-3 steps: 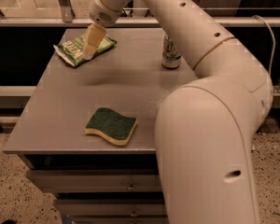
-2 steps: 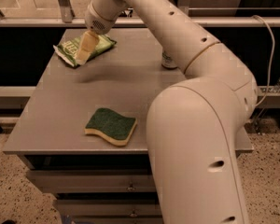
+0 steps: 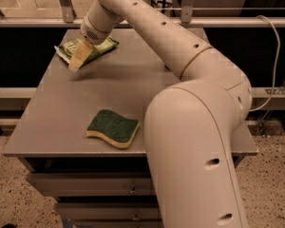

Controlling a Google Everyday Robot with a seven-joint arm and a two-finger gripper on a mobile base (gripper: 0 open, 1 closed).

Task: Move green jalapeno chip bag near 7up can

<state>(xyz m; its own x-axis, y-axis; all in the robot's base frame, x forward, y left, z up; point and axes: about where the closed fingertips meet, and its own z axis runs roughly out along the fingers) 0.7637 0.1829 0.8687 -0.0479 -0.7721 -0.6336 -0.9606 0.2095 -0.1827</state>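
The green jalapeno chip bag (image 3: pixel 103 45) lies flat at the far left of the grey table (image 3: pixel 133 84). My gripper (image 3: pixel 79 61) hangs over the bag's left half, at or just above its front edge, and covers part of it. I cannot tell whether it touches the bag. The 7up can is hidden behind my arm, which crosses the far right part of the table.
A dark-green-and-yellow wavy sponge (image 3: pixel 113 128) lies near the table's front edge. My large arm body (image 3: pixel 194 141) fills the right foreground. Drawers (image 3: pixel 99 186) sit under the table. A rail (image 3: pixel 38 22) runs behind it and a cable (image 3: pixel 274 51) hangs at right.
My gripper has moved left and toward the front across the bag. The arm has swung over and now covers the can. The bag and sponge have not moved.
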